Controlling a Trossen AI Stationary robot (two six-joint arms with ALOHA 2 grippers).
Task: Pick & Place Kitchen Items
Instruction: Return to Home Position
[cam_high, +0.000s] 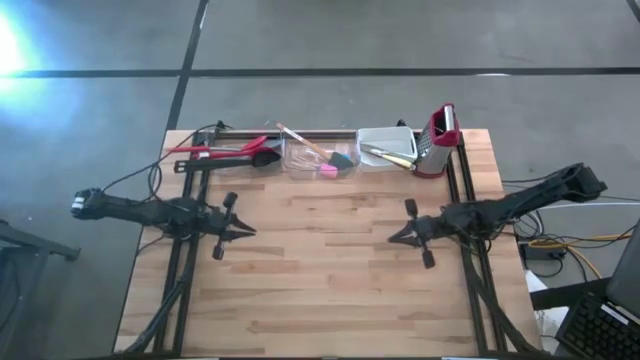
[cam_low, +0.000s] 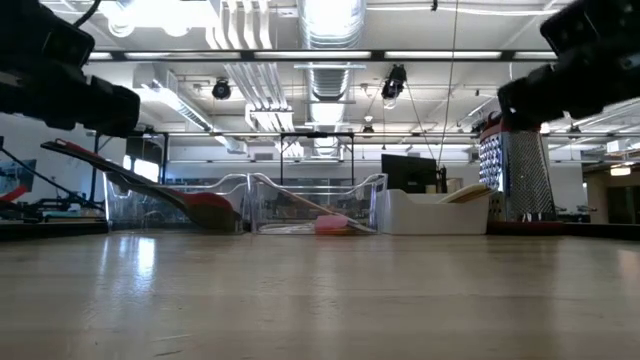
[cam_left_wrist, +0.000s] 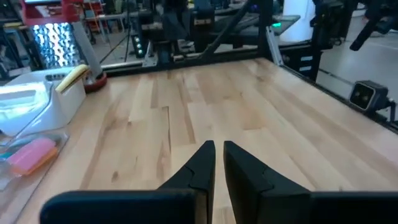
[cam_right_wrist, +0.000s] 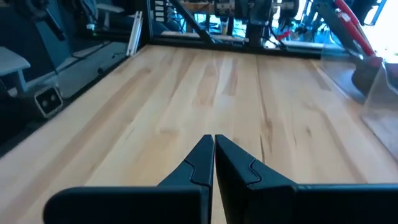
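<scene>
My left pincer (cam_high: 250, 232) at nine o'clock, my right pincer (cam_high: 392, 238) at three, fingers pressed together, tips inward.

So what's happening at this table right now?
Nothing is being handled. The left gripper and right gripper hover empty and shut over the middle of the table, facing each other. The utensils lie in the bins along the far edge, beside a steel grater.
</scene>
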